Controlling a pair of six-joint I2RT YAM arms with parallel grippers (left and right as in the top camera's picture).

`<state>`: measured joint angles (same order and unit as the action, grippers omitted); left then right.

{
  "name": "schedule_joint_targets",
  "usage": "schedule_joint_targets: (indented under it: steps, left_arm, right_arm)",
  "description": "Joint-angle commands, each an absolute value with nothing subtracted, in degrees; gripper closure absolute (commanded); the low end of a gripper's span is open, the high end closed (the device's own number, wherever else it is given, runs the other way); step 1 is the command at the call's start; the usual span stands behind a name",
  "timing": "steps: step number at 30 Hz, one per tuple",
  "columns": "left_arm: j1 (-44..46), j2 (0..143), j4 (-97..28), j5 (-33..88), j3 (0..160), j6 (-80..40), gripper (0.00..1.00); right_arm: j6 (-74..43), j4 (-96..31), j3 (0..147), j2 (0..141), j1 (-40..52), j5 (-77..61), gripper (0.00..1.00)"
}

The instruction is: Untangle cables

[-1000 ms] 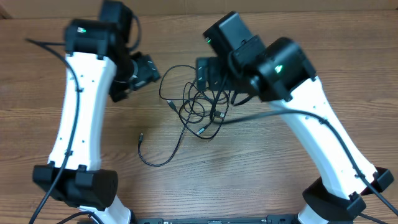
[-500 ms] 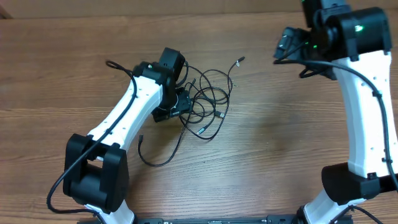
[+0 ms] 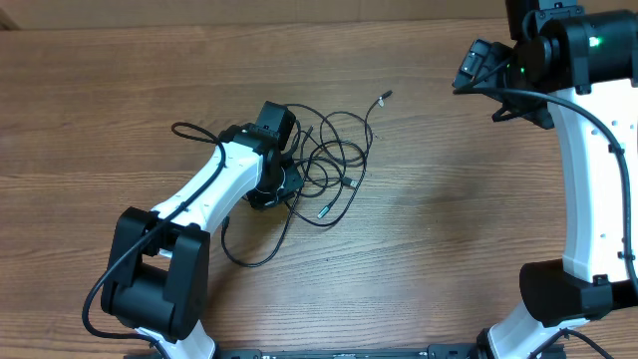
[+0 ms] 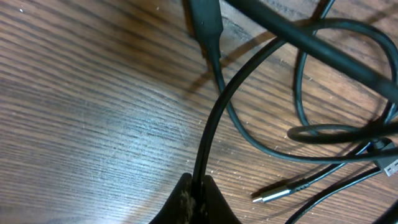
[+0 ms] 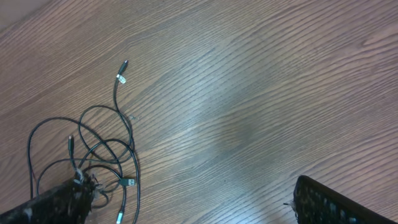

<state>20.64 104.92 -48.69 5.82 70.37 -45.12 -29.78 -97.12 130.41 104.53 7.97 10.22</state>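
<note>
Tabletop (image 3: 429, 249): brown wood-grain surface that carries all the cords.
Cables (image 3: 334, 160): thin black cords in one loose tangle of overlapping loops. The tangle lies flat on the tabletop, just off the centre of the overhead view toward 10 o'clock.
Loose plug end (image 3: 384, 97): a single strand leaves the tangle toward 1 o'clock and ends in a small plug, apart from the other loops.
Trailing loop (image 3: 261, 254): one cord runs out of the tangle toward 7 o'clock and curves across the tabletop. Its small tip turns up at the 9 o'clock side of the curve.
Silvery plug (image 3: 322, 211): lies at the 6 o'clock edge of the tangle, resting on the wood.
Left claw (image 3: 271, 187): set at the 9 o'clock edge of the tangle, low over the tabletop. Its fingers are pressed together, pinching one black cord.
Gripped cord (image 4: 208, 137): in the left wrist view it rises from between the fingertips (image 4: 186, 199) toward 12 o'clock. It meets other strands near the top of the frame.
Right claw (image 3: 477, 68): sits at 2 o'clock in the overhead view, well apart from the tangle. Its fingers are spread wide, and the right wrist view shows mostly bare wood between them.
Right wrist view: the cables lie at 8 o'clock of the frame.
</note>
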Motion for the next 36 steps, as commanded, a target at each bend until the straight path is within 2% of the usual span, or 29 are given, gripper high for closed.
schedule_joint_targets:
  steps: [1,6,10,12,18,29,34,36]
  left_arm:
    - [20.47,104.47,-50.74,6.09,72.71,-46.04,0.96]
    - [20.49,101.75,-59.53,9.41,85.3,-37.32,0.96]
    - [20.58,98.37,-67.24,10.0,101.47,-33.06,0.96]
    - [20.71,96.07,-67.94,10.2,110.69,-30.44,0.96]
    - [20.71,91.07,-63.96,10.22,123.94,-29.52,0.96]
    - [20.71,82.72,-42.48,12.67,127.76,-29.78,0.96]
    - [20.69,82.5,-48.58,7.22,127.7,-31.81,0.96]
    - [20.69,83.2,-58.85,-4.93,127.61,-38.46,0.96]
  right_arm:
    - [-29.58,-96.99,130.39,103.68,8.05,9.8,0.0]
    - [-29.58,-96.99,130.39,103.68,8.05,9.8,0.0]
    - [-29.58,-96.99,130.39,103.68,8.05,9.8,0.0]
    - [-29.58,-96.99,130.39,103.68,8.05,9.82,0.0]
    - [-29.58,-96.99,130.39,103.68,8.05,9.8,0.0]
    - [-29.58,-96.99,130.39,103.68,8.05,9.8,0.0]
    - [-29.58,-96.99,130.39,103.68,8.05,9.8,0.0]
    - [-29.58,-96.99,130.39,103.68,8.05,9.82,0.0]
